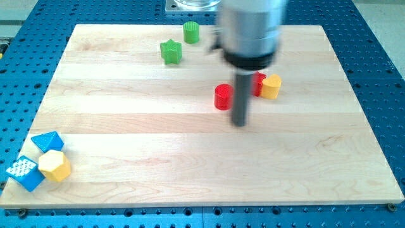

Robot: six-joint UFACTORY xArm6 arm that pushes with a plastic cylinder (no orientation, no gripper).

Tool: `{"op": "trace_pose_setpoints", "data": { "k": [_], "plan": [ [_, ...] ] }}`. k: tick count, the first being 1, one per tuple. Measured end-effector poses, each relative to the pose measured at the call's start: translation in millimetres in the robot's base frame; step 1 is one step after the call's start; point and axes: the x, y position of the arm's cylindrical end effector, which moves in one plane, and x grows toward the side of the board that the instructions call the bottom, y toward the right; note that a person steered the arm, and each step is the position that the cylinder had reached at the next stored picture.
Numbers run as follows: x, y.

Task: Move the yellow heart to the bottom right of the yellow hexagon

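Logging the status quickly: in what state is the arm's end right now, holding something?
No jaws; my tip holds nothing, just below and right of the red cylinder block.

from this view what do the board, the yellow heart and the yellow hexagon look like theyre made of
Board: looks like pale wood, matte, with lengthwise grain and plank seams.
Yellow heart, at the view's right of my tip: probably plastic, evenly coloured, slight sheen.
Yellow hexagon: probably the same plastic, smooth flat facets, no grain.
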Motion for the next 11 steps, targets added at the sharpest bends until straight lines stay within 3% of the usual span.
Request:
{"op": "trace_pose_setpoints", "data": {
  "k": [1, 2, 3, 4, 5, 6, 7, 8, 9, 11],
  "plan": [
    [-56.6, 136.1],
    [-87.4, 92.8],
    [-34.8, -31.5],
    [11.7, -90.7],
    [8.5, 30.1],
    [51.3, -8.8],
    [52.7, -154.3],
    [51.8, -133.0],
    [85.4, -124.9],
    [154.6, -236.5]
  ]
}}
